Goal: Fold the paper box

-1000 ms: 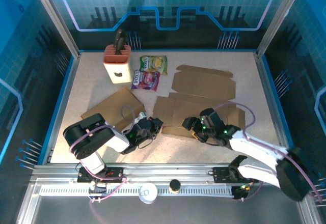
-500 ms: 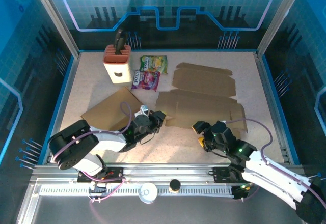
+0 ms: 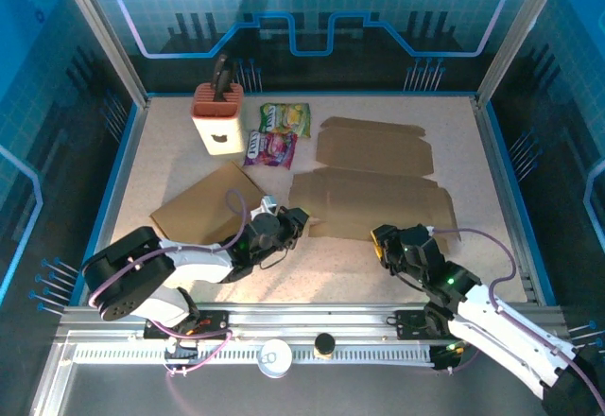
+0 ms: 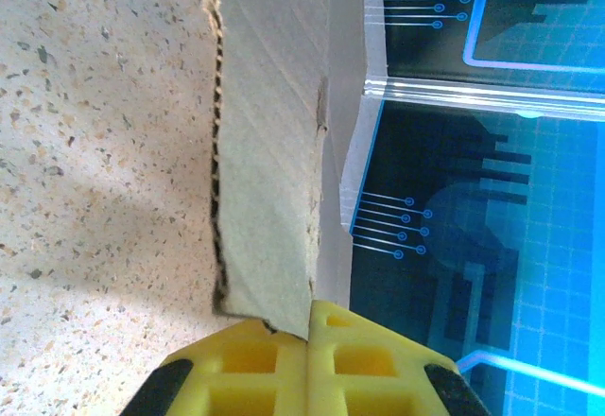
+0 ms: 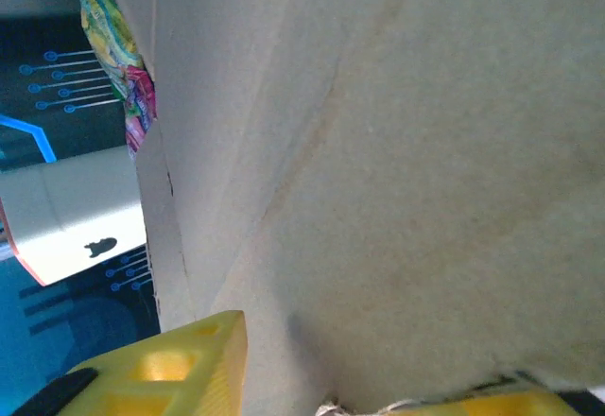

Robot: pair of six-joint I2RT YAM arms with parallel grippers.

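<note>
The left pincer (image 3: 291, 219) is shut tight on the left edge of the flat box (image 3: 373, 189). If it pulls too hard, the thin edge could rip or slide out of its yellow fingers (image 4: 369, 369). Then the box would flop back flat on the table (image 3: 331, 274).

The right pincer (image 3: 386, 239) has its two fingers apart, with the near edge of the box between them. I think it is not squeezing yet. If it shuts in the wrong spot, it could bend the box where there is no fold line. If it grabs too little, the flap could slip away. If the two pincers pull different ways, the box could twist or slide along the table. It might then bump the other brown sheet (image 3: 198, 208) on the left or the snack bags (image 3: 279, 132) behind it.

The box lies open and flat in the middle of the table, a bit to the right. Its left edge sits inside the left pincer. Most of the box stretches away from that pincer toward the right and the back. The near edge of the box touches the right pincer, and the rest of the box lies beyond it, toward the back wall.
</note>
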